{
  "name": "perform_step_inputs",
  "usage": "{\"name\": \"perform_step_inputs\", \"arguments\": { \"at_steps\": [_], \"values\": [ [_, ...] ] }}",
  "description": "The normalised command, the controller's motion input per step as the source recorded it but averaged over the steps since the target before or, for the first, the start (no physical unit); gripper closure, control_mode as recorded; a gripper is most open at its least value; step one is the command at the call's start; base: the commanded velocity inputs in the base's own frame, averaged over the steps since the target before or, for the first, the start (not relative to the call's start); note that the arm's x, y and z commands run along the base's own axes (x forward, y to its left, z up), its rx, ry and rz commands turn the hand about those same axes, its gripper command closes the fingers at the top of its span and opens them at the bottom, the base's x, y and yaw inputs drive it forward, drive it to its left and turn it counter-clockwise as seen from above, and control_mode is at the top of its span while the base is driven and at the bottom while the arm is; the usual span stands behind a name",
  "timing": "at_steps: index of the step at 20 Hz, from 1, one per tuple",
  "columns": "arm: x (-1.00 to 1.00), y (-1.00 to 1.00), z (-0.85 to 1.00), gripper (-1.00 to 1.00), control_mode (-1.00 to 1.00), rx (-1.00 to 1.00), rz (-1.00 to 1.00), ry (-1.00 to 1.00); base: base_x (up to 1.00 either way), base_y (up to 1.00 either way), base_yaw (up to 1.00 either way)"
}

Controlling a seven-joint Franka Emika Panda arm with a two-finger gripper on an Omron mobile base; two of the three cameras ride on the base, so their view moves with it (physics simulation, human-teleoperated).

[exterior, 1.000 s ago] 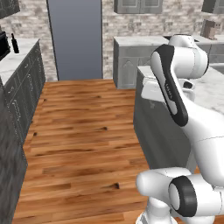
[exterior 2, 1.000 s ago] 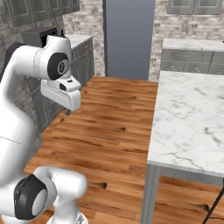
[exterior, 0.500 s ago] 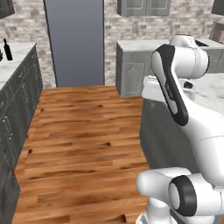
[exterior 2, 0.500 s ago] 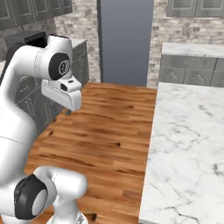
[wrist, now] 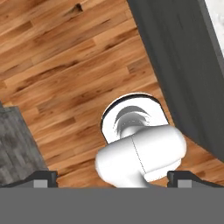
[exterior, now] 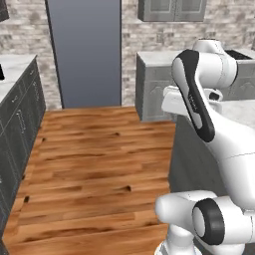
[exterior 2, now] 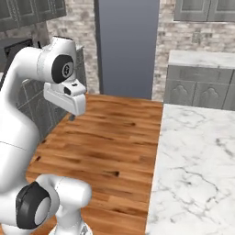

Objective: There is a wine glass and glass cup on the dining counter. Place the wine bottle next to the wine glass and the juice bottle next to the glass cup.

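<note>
Hand view: gripper open and empty above wood floor; dining counter marble top alongside on the right, bottles and glasses unlocated, presumably elsewhere; glass bottles likely heavy, slippery, breakable, best grasped around the body.

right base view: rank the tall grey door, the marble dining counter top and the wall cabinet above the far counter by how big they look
1. dining counter, largest, though nearest the camera, so its lead is unsure
2. tall grey door
3. wall cabinet, smallest, cut off by the frame
</note>
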Motion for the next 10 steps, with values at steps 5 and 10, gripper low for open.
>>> {"name": "perform_step_inputs", "arguments": {
  "at_steps": [5, 10],
  "values": [
    [0.0, 0.0, 0.0, -1.0, 1.0, 0.0, 0.0, 0.0, 1.0, 0.0, 0.0],
    [0.0, 0.0, 0.0, -1.0, 1.0, 0.0, 0.0, 0.0, 1.0, 0.0, 0.0]
  ]
}}
